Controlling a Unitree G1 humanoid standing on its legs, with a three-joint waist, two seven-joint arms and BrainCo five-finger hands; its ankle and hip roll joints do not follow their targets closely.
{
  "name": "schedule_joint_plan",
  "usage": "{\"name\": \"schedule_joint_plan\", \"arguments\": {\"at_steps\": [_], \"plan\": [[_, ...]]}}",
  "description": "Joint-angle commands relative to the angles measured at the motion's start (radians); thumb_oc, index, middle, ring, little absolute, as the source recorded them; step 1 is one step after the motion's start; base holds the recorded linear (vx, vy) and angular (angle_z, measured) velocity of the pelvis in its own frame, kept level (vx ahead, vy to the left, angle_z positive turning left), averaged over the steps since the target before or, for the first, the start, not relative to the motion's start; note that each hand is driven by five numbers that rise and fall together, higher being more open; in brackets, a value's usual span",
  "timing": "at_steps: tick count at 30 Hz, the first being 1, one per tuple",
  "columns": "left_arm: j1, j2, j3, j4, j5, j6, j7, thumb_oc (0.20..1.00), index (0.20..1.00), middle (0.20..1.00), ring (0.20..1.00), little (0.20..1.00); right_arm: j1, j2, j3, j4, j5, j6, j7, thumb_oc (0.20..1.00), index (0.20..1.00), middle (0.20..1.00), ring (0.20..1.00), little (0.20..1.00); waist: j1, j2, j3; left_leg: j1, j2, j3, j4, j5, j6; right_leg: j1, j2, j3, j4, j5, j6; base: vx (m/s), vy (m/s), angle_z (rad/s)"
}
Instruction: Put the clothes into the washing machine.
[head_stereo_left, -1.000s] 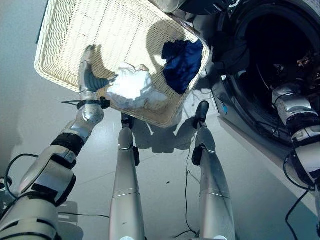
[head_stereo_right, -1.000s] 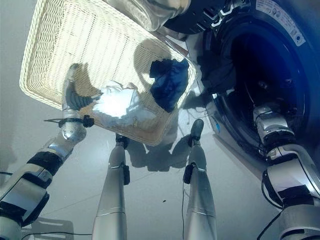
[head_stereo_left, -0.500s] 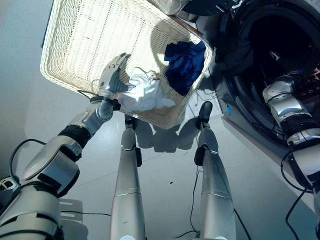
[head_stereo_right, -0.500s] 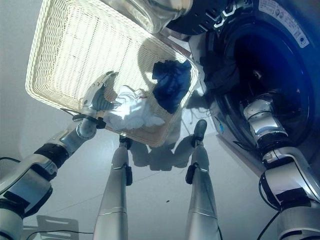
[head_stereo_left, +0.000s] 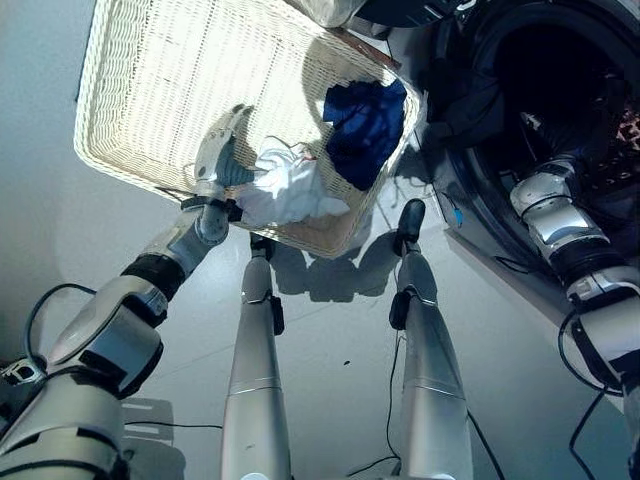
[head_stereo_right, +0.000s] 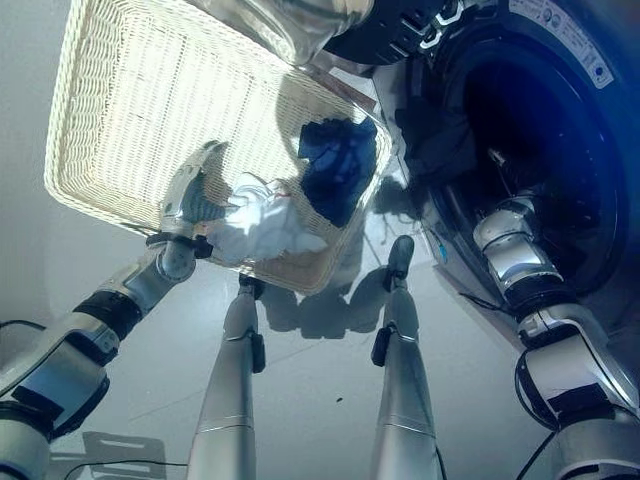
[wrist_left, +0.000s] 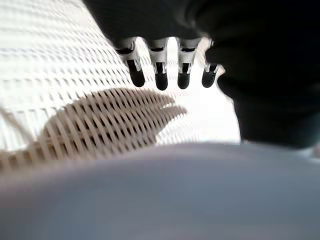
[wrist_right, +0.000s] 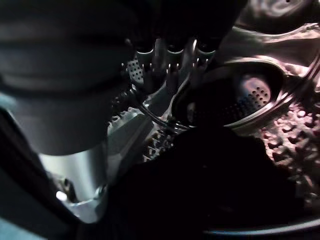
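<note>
L hand (head_stereo_left: 222, 150) is inside the white wicker basket (head_stereo_left: 130, 70), fingers (wrist_left: 160, 75) straight and spread, holding nothing; tips hang just over the weave. In the eye views the white garment (head_stereo_left: 290, 190) lies right beside the hand on its drum-facing side, looks touching at the palm edge but can't tell for sure. Dark blue garment (head_stereo_left: 365, 120) is bunched in the basket corner nearest the washing machine (head_stereo_left: 470, 110), apart from the white one.

R hand (wrist_right: 170, 60) is in the drum, w/ the R forearm reaching in through the door opening (head_stereo_left: 545, 90). Fingers point at the perforated drum wall (wrist_right: 295, 135); they're fully open, too dark to tell if they hold anything. A dark mass (wrist_right: 215, 175) sits low in the drum, prob. cloth, can't confirm.

Basket rests on the pale floor (head_stereo_left: 330, 340), near rim just past the white garment. Most of the basket's far side is bare weave, plenty of room there. Basket corner w/ the blue garment sits close to the machine front.
</note>
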Motion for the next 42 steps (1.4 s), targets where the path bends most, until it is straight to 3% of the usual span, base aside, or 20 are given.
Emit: {"name": "schedule_joint_plan", "arguments": {"at_steps": [1,7,18,22,26,29,32,40,42], "plan": [[0.045,-0.039,0.093,-0.086,-0.035,-0.105,0.107,1.000,1.000,1.000,1.000,1.000,0.035,-0.036,-0.058,-0.072,-0.054,0.014,-0.047,1.000,1.000,1.000,1.000,1.000,0.005,0.040,-0.019,-0.010,-0.090,0.021,0.004,-0.041,0.085,-0.012,0.071,-0.069,0.044,-0.016,0.045,0.00,-0.082,0.02],[0.115,-0.055,0.127,-0.178,0.079,-0.145,0.110,1.000,1.000,1.000,1.000,1.000,0.090,-0.026,-0.119,-0.142,-0.075,0.053,-0.038,1.000,1.000,1.000,1.000,1.000,0.017,0.037,-0.019,-0.010,-0.093,0.010,0.004,-0.042,0.089,-0.010,0.065,-0.080,0.050,-0.013,0.046,0.00,-0.020,0.01],[0.143,-0.019,0.089,-0.245,0.182,-0.134,0.080,1.000,1.000,1.000,1.000,1.000,0.120,-0.039,-0.143,-0.157,-0.085,0.049,-0.017,1.000,1.000,1.000,1.000,1.000,0.024,0.047,-0.019,-0.005,-0.093,0.009,0.012,-0.041,0.093,-0.007,0.055,-0.083,0.061,-0.009,0.049,0.00,-0.002,0.01],[0.118,0.012,0.004,-0.226,0.200,-0.056,-0.030,1.000,1.000,1.000,1.000,1.000,0.116,-0.056,-0.135,-0.146,-0.076,0.037,-0.004,1.000,1.000,1.000,1.000,1.000,0.018,0.052,-0.019,-0.006,-0.091,0.016,0.023,-0.040,0.093,-0.009,0.051,-0.080,0.068,-0.005,0.052,0.00,0.000,0.00],[0.105,0.015,-0.019,-0.205,0.194,-0.038,-0.063,1.000,1.000,1.000,1.000,1.000,0.105,-0.059,-0.124,-0.136,-0.073,0.033,-0.001,1.000,1.000,1.000,1.000,1.000,0.014,0.053,-0.019,-0.009,-0.089,0.020,0.027,-0.040,0.093,-0.013,0.051,-0.078,0.071,-0.003,0.052,0.00,0.000,0.00],[0.065,0.001,-0.092,-0.119,0.153,0.086,-0.216,1.000,1.000,1.000,1.000,1.000,0.073,-0.062,-0.081,-0.101,-0.059,0.005,0.001,1.000,1.000,1.000,1.000,1.000,0.000,0.050,-0.019,-0.021,-0.079,0.029,0.037,-0.038,0.091,-0.027,0.058,-0.065,0.078,-0.003,0.053,0.02,0.040,0.00],[0.047,-0.012,-0.122,-0.064,0.106,0.126,-0.331,1.000,1.000,1.000,1.000,1.000,0.047,-0.059,-0.054,-0.085,-0.053,0.001,0.004,1.000,1.000,1.000,1.000,1.000,-0.008,0.046,-0.019,-0.026,-0.077,0.034,0.043,-0.038,0.091,-0.033,0.064,-0.059,0.081,-0.003,0.052,0.00,0.000,0.00],[-0.009,-0.032,-0.172,0.022,0.030,0.179,-0.483,1.000,1.000,1.000,1.000,1.000,-0.024,-0.058,-0.008,-0.063,-0.049,0.014,0.016,1.000,1.000,1.000,1.000,1.000,-0.024,0.047,-0.019,-0.028,-0.075,0.047,0.037,-0.035,0.090,-0.037,0.077,-0.046,0.073,-0.006,0.049,0.00,0.019,0.00],[-0.010,-0.033,-0.175,0.027,0.037,0.187,-0.514,0.498,0.498,0.498,0.498,0.498,-0.027,-0.060,-0.008,-0.063,-0.053,0.013,0.018,1.000,1.000,1.000,1.000,1.000,-0.025,0.049,-0.019,-0.030,-0.076,0.048,0.039,-0.036,0.090,-0.039,0.078,-0.043,0.075,-0.008,0.049,0.00,0.000,0.00]]}}
